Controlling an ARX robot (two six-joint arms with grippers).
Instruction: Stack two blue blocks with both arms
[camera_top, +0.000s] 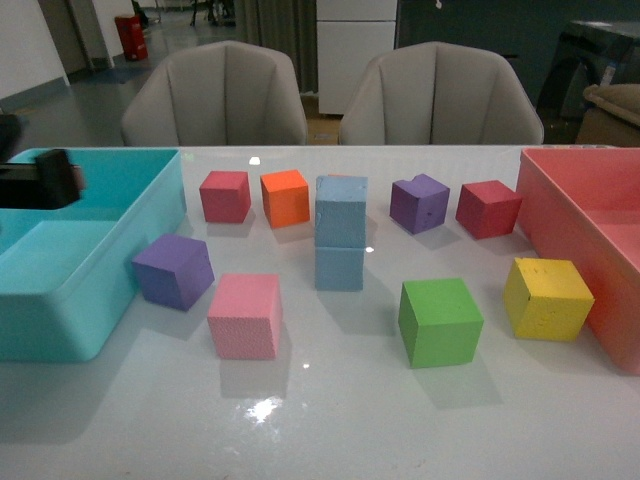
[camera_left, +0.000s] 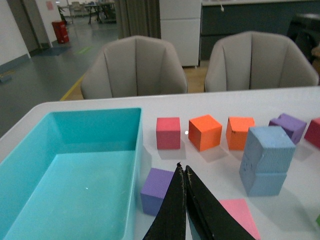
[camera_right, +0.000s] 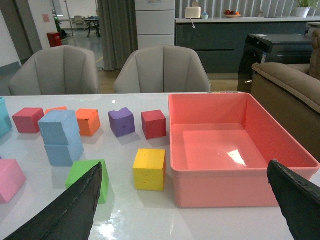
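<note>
Nearest you on the glossy white table (camera_top: 330, 420) sit a pink cube (camera_top: 245, 315) and a green cube (camera_top: 440, 321), with a yellow cube (camera_top: 547, 298) beside the red bin (camera_top: 585, 235). You can see your left tool (camera_left: 185, 172) pressed together above the turquoise bin (camera_left: 75, 170), a purple cube (camera_left: 157, 190) just past its tips and the blue blocks (camera_top: 340, 235) off to its right, one stacked on the other, slightly skewed. Your right tool (camera_right: 185, 172) is spread wide, empty, the blocks well to its left beyond the green cube. Two grey chairs (camera_top: 215, 95) stand behind the table.
</note>
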